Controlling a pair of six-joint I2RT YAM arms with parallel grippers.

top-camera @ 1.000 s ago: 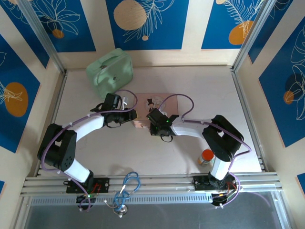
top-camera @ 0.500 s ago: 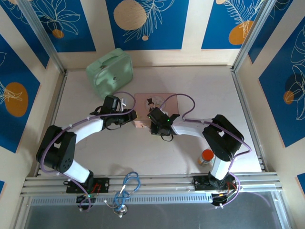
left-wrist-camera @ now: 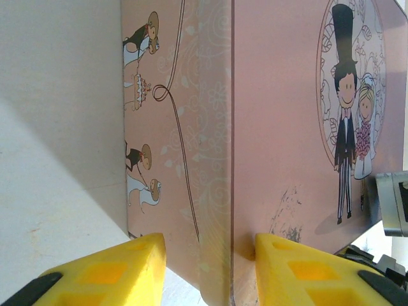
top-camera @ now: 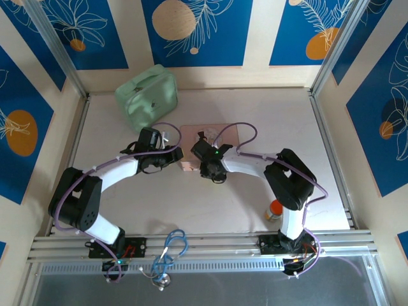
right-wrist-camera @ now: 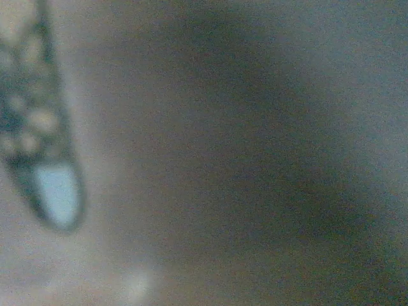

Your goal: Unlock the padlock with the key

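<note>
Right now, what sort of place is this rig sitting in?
Likely an enclosed lab robot test cell: metal frame posts around a table, blue printed panels as walls, left arm and right arm bolted at its near edge, props like a pink tin and green case.

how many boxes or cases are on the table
2. The green case sits in the far left corner. The pink picture tin lies in the middle. A smaller one could be hidden from the cameras.
</note>
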